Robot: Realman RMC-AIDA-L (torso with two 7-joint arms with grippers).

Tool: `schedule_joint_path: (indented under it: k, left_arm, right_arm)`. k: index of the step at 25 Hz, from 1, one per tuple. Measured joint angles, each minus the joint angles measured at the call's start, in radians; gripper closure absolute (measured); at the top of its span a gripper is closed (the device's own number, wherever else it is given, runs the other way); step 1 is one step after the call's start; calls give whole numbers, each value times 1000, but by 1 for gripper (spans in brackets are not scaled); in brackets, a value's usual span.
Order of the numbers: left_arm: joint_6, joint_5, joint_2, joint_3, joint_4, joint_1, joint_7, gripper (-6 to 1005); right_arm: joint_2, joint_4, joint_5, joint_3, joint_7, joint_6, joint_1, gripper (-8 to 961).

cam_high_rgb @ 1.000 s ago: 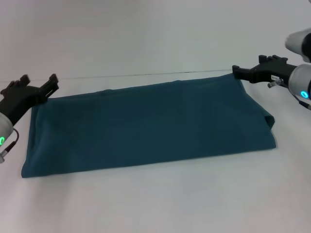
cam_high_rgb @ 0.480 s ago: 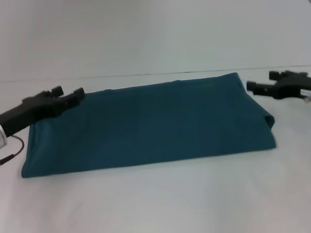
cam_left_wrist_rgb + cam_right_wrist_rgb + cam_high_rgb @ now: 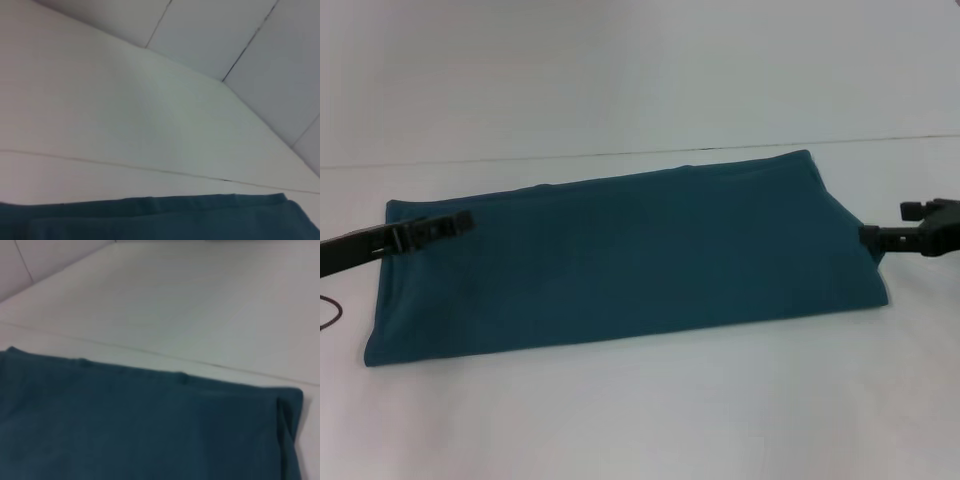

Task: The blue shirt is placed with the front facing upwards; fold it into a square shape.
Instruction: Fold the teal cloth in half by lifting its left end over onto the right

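The blue shirt lies flat on the white table as a long folded rectangle, plain teal side up, with no print or collar showing. My left gripper is low over the shirt's left end, near its far corner. At the other end, my right gripper sits just outside the right edge, level with a small fold of cloth. The left wrist view shows only the shirt's far edge. In the right wrist view the shirt fills the lower part, with a folded corner at one side.
The white table stretches in front of the shirt and behind it. A thin seam line runs across the tabletop just past the shirt's far edge. A pale wall rises behind.
Both grippers have moved. The left one moved from beside the far left corner onto the shirt's left end; the right one moved from the far right corner to midway along the right edge.
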Motion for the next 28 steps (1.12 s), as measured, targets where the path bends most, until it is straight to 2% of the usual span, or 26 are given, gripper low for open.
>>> schedule_joint_path:
  k: [8, 17, 21, 24, 28]
  left_arm:
    - [-39, 13, -7, 4, 13, 3, -45, 151]
    - [-57, 14, -12, 6, 8, -7, -41, 152]
    - [-57, 14, -13, 7, 8, -6, -41, 152]
    - [-55, 14, -13, 7, 10, -4, -30, 151]
    - [-72, 14, -14, 6, 7, -2, 13, 151]
  right_arm:
    - [0, 12, -53, 6, 58, 64, -1, 33]
    - [-37, 7, -136, -3, 259, 48, 7, 34]
    - [-45, 12, -180, -4, 340, 24, 19, 34]
    - [-44, 5, -203, -4, 361, 5, 30, 34]
    - [-25, 4, -151, 6, 284, -1, 33, 36]
